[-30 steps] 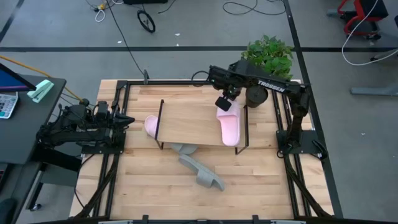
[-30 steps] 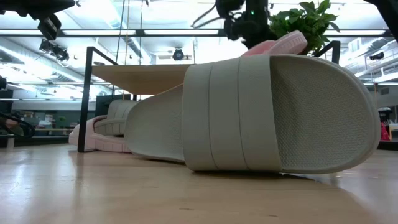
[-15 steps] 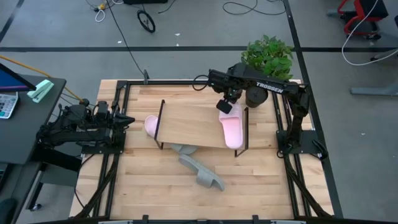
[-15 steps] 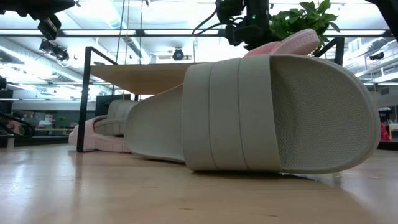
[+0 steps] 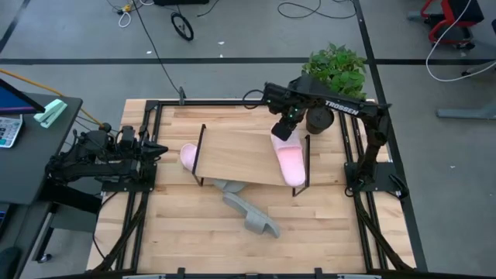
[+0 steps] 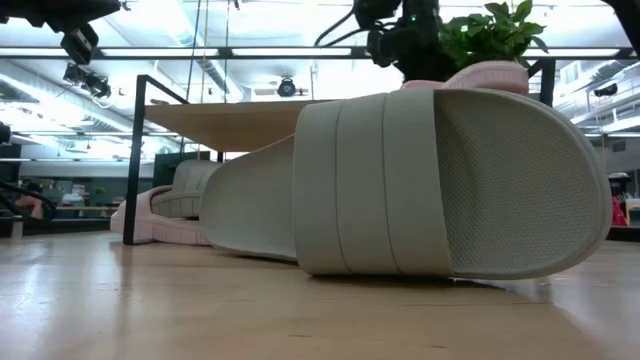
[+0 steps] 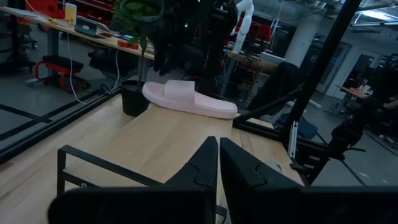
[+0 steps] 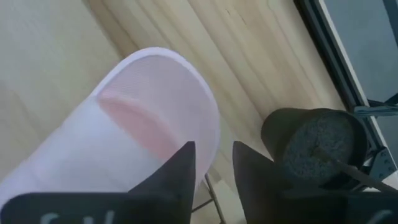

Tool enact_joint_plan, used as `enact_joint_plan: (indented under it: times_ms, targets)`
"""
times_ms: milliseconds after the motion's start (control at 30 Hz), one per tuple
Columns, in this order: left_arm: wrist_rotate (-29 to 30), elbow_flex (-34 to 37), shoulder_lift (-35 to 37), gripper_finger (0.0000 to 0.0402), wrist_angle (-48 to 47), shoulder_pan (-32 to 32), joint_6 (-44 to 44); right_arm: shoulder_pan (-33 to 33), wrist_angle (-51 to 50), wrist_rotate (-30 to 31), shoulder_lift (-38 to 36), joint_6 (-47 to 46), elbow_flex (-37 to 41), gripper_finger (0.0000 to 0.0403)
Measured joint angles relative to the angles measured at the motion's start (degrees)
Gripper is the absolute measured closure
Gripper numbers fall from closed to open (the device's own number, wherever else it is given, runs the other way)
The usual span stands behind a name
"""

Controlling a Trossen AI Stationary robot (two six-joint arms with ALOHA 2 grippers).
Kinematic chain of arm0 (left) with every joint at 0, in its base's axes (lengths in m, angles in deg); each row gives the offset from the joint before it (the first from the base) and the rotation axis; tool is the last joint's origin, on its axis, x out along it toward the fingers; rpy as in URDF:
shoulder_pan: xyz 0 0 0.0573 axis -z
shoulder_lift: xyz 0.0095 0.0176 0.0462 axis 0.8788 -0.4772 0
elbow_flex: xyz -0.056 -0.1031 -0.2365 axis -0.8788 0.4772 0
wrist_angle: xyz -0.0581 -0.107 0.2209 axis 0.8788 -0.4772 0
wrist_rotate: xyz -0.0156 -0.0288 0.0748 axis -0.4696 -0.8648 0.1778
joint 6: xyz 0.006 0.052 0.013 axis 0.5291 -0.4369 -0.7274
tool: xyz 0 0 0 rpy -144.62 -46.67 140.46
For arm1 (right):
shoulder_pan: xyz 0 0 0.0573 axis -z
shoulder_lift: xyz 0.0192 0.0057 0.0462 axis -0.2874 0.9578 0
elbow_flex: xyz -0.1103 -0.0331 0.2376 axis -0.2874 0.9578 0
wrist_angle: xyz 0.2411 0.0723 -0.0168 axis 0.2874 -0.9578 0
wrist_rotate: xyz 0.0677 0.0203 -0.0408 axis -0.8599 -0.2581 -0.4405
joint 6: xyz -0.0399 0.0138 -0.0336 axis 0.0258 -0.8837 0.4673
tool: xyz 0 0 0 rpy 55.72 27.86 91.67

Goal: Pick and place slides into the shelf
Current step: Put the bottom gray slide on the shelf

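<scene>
One pink slide lies level on the shelf's wood board, at its right end. It also shows in the low view and the left wrist view. My right gripper is opening at its far end. The other pink slide lies on the table at the shelf's left end frame. One grey slide lies on the table near the shelf, and the other lies partly under the board. My left gripper is shut and empty at the table's left edge. My right gripper is letting go of the pink slide's side rim near its rounded far end. One finger stands over the footbed and the other outside the rim. The fingers slant down from above and the far side. The slide lies flat on the board.
A potted plant stands at the far right, its dark pot close behind my right gripper; the pot also shows in the right wrist view. The shelf's black end frame runs just right of the pink slide. The board's middle and left are bare.
My right gripper has moved a little toward the table's right and near edges with the pink slide. The slide's raised near end has come down from a tilt to lie level on the board.
</scene>
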Motion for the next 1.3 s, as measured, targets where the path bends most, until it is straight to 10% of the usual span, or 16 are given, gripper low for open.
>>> enact_joint_plan:
  times_ms: [733,1300]
  targets:
    - [0.0,0.0,0.0,0.0371,-1.3,0.0,0.6,-8.2,10.2,-10.3,-2.3,-0.9,-1.4,0.0252]
    - [16.9,0.0,0.0,0.0303,-16.4,0.0,33.6,-9.5,25.2,-15.8,-2.3,-0.5,-12.0,0.0243]
